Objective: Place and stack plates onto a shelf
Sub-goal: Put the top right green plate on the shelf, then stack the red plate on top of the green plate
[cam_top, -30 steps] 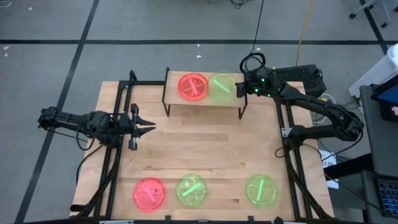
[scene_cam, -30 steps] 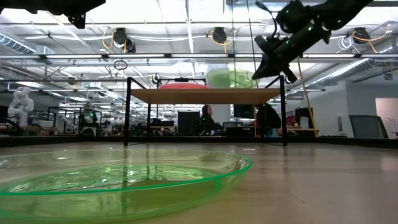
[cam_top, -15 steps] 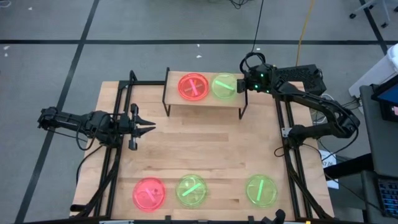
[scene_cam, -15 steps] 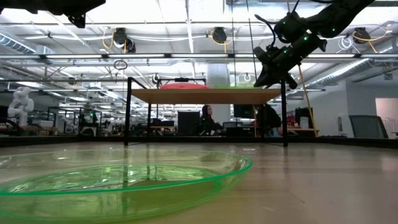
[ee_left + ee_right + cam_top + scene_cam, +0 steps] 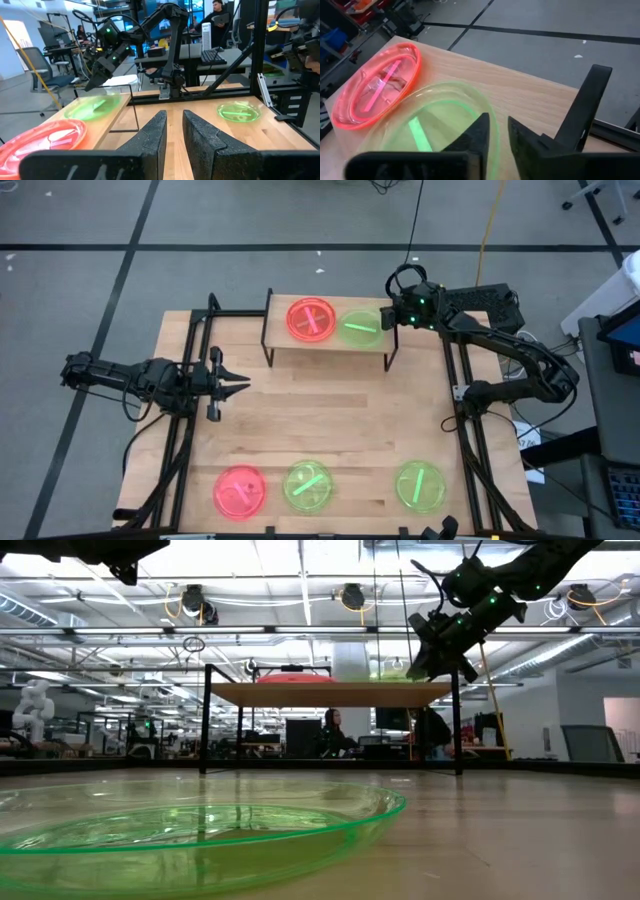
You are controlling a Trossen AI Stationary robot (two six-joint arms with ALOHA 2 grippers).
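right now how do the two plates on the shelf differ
The pink plate lies toward the left end of the shelf; the green plate lies toward its right end. The pink plate sits clear of both arms, while the right end effector is at the green plate's rim, its fingers either side of the edge. Both are round, translucent, flat on the board, with a stick-like mark inside.

Two dark jointed arms with black cabling, green indicator lights on the right arm [image 5: 480,330].
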